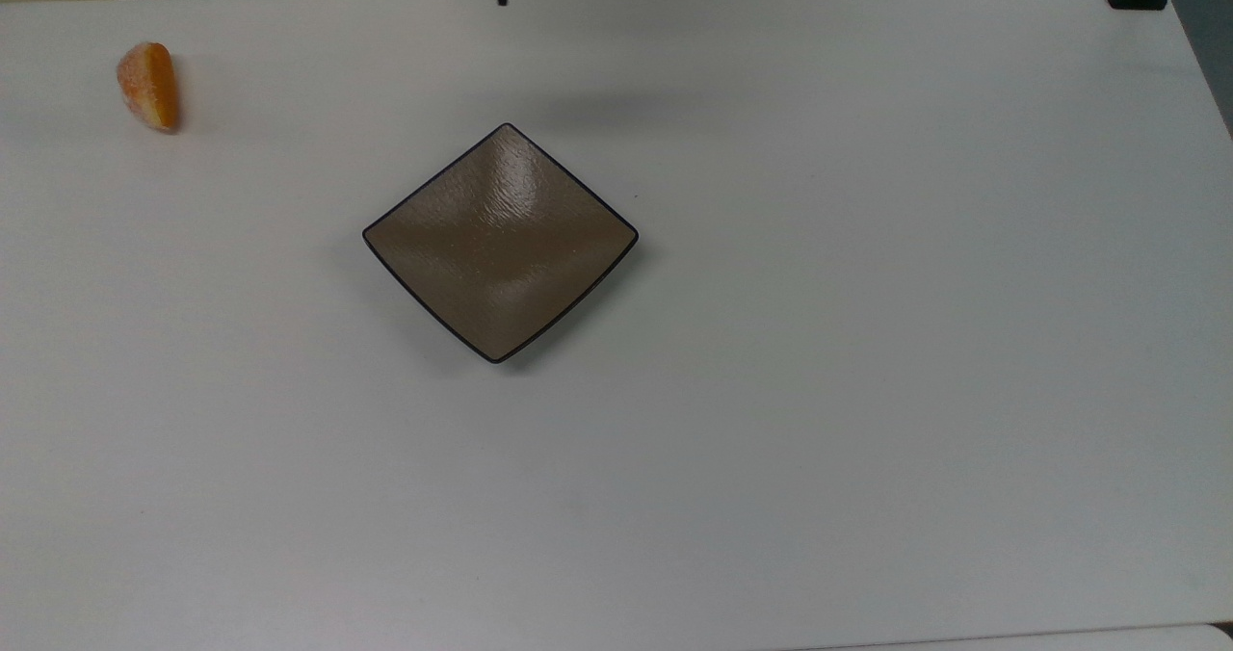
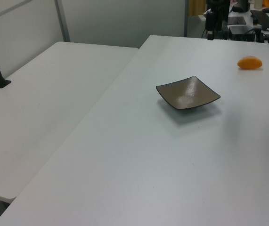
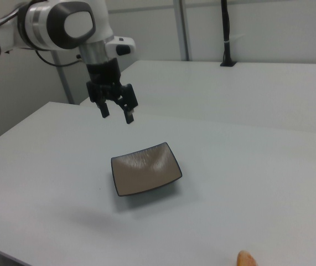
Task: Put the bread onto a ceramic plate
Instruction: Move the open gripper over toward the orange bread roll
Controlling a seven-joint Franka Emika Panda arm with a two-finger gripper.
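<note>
Gripper (image 3: 117, 115): hangs in the air above the table, fingers spread apart and pointing down, nothing between them; it sits beyond the plate's far corner in the right view
Arm (image 3: 63, 25): reaches in from the right view's upper left, wrist vertical, a pose that suits a straight descent onto a low object
Bread (image 1: 149, 85): lies on its side on the bare table near the top view's upper left corner, well apart from both plate and gripper; also seen at the far right of the left view (image 2: 249, 62) and at the bottom edge of the right view (image 3: 245, 259)
Ceramic plate (image 1: 500, 241): rests flat near the table's middle, turned so one corner points toward the top view's upper edge; nothing lies on it
Table (image 1: 867, 343): plain white surface, giving free travel between bread and plate
Step in hand: judged to be the approach, before any grasp
Next move: likely a sideways carry over to the bread, then a descent with the fingers astride its narrow width
Risk: the rounded, sugary crust may slip if pinched off-centre
</note>
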